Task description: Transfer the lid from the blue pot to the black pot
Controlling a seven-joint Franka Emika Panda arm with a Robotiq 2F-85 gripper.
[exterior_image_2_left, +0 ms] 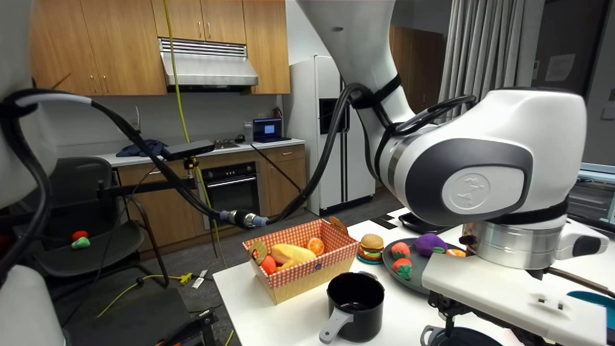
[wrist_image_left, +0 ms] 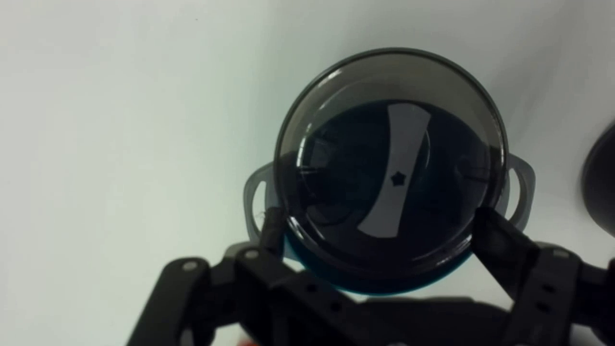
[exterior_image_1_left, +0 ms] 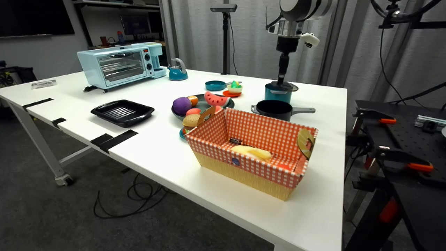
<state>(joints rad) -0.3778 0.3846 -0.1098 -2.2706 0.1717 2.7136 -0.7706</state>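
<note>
The end effector point(wrist_image_left: 378, 216) straddles the lid point(wrist_image_left: 391, 163), jaws wide apart, though whether they grip I cannot tell, and with that lid off-centre over the blue pot point(exterior_image_1_left: 277, 96) and the black pot point(exterior_image_2_left: 363, 312) uncovered, carrying and placing seem left.

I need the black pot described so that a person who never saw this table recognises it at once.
On the white table, first find the red checkered basket. The black pot stands between it and the blue pot. Its uncovered top and long straight gray handle set it apart from the blue pot, which has the lid over it.
</note>
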